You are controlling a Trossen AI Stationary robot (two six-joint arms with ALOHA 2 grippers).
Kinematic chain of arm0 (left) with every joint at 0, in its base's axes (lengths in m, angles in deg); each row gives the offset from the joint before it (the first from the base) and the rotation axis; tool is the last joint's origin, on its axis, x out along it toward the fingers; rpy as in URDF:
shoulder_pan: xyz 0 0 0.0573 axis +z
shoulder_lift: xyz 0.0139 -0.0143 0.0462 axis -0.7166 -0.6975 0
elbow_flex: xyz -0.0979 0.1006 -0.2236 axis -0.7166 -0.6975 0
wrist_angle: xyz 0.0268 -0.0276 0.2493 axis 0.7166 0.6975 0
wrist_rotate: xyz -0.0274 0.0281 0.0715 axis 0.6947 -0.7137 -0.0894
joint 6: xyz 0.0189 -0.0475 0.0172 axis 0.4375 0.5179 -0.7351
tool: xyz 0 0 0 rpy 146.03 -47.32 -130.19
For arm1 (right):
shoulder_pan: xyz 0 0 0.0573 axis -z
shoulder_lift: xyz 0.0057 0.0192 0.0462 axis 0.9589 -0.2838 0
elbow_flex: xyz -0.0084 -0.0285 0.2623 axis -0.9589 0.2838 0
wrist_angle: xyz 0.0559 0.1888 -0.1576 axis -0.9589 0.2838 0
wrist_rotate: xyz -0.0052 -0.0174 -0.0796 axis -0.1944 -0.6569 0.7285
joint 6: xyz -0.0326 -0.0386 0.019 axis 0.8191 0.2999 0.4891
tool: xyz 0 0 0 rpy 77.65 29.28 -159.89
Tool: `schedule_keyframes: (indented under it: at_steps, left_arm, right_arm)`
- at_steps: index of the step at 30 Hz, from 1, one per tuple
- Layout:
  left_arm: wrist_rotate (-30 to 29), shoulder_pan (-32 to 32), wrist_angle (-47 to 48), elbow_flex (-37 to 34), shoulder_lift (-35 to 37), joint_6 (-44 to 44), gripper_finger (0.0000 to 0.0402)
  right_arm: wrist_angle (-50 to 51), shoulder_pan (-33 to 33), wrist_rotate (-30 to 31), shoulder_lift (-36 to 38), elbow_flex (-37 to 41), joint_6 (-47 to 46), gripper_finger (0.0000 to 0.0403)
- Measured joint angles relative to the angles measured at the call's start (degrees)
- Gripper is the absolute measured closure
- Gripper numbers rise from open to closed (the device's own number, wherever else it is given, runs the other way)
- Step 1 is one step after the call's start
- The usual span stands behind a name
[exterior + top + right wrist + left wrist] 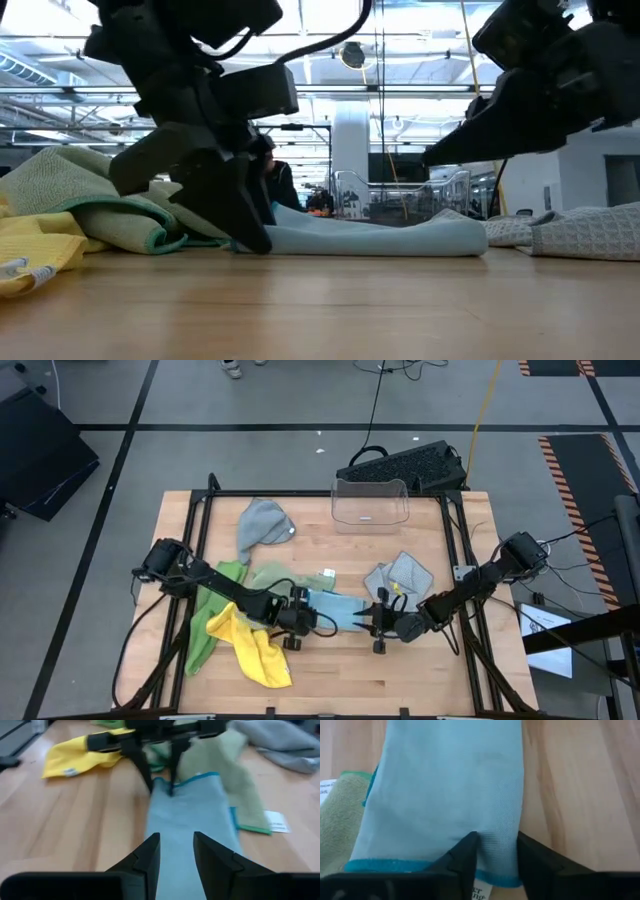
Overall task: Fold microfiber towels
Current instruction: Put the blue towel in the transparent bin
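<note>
A light blue towel (336,608), folded into a narrow strip, lies flat on the table between my two grippers. My left gripper (303,618) stands on its left end, part open on the cloth. My right gripper (378,622) hovers open over the strip's right end (470,235), and the low view shows it clear of the cloth. A yellow towel (256,648) and a bright green towel (212,618) lie crumpled under my left arm. A sage green towel (268,576) lies just beyond them. One grey towel (264,524) lies at the far left, another (402,574) to the right. My left gripper stands at the light blue towel's left end, just inside the teal hem (498,865) near one corner, its two fingers parted. The fingers (245,225) come slanting down from the table's left. The towel stays flat on the table; a small crease runs from one fingertip.
A clear plastic bin (370,502) stands at the table's far edge in the middle. A black case (405,464) lies on the floor beyond the table. Bare wood shows along the near edge (400,670), in front of both grippers.
</note>
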Motion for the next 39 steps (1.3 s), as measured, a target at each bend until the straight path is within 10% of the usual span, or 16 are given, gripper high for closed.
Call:
schedule_keyframes:
  at_steps: [8,23,32,39]
  left_arm:
    - [2.1,1.96,0.12,0.09,0.21,-2.25,0.0386]
    - [8.82,3.45,-0.83,0.07,8.0,-2.54,0.038]
    - [8.84,3.45,-0.16,0.07,8.0,-2.17,0.0385]
    - [8.82,3.45,-0.4,0.07,8.0,-1.86,0.0382]
  right_arm:
    - [0.25,-1.35,-0.51,-7.37,-4.52,0.42,0.0246]
    - [20.06,-0.74,6.66,-14.05,-16.9,0.95,0.0178]
    - [20.47,-0.43,2.79,-14.03,-16.9,-2.97,0.0226]
    - [24.68,0.44,2.78,-14.03,-16.9,-5.19,0.0376]
